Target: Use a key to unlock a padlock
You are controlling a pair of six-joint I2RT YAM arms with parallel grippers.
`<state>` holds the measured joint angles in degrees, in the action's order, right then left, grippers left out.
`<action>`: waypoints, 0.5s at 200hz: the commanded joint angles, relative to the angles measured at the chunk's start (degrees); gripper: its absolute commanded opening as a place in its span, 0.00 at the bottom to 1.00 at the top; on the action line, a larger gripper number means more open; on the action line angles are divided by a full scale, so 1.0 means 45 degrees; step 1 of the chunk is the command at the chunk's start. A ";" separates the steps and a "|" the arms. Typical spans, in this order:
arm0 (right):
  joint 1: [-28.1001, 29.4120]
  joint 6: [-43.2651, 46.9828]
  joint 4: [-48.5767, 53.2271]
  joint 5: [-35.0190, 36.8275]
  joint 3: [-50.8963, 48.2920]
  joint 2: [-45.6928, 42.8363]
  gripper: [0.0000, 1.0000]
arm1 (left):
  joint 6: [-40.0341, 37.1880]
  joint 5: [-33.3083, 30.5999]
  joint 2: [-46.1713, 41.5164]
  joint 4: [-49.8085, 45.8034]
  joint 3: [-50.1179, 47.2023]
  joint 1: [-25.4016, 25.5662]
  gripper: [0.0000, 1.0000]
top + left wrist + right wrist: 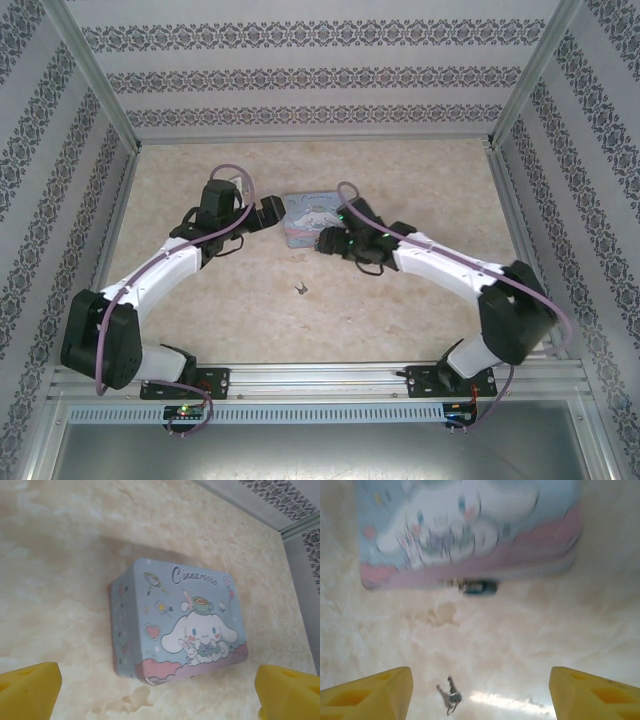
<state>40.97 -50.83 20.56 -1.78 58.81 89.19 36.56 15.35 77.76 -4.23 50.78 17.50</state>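
Observation:
A light-blue cartoon tin point(305, 215) sits mid-table. The padlock point(480, 586) is a small dark lock hanging at the tin's pink front edge. The key point(450, 696) lies on the table in front of the tin, a tiny dark piece on a ring, also visible from above point(300, 290). My right gripper point(480, 695) hovers over the table facing the tin's front; its yellow fingers point(365, 695) stand wide apart, with the key on the surface nearer the left one. My left gripper point(157, 692) is open, empty, beside the tin point(180, 620) at its left side.
Patterned walls and metal frame posts point(95, 75) enclose the marbled table on three sides. Bare tabletop point(400, 320) lies in front of the tin and to both sides of the key. Both arm bases sit on the rail point(320, 380) at the near edge.

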 commanded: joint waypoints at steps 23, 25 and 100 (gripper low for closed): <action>0.1381 -0.3585 0.0018 0.0038 0.0502 0.1558 0.57 | 0.0431 -0.0762 -0.0981 -0.0048 -0.0546 -0.0211 0.99; 0.1417 -0.3660 0.0060 0.0067 0.0535 0.1604 0.56 | 0.0431 -0.0772 -0.1002 -0.0064 -0.0563 -0.0215 0.99; 0.2172 -0.4523 0.0197 0.0161 0.0967 0.2587 0.45 | 0.0626 -0.0964 -0.1186 -0.0171 -0.0732 -0.0301 0.99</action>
<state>49.65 -68.90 20.56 -2.22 60.99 99.22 38.24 11.94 73.32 -4.27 48.31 17.10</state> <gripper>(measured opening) 0.456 0.993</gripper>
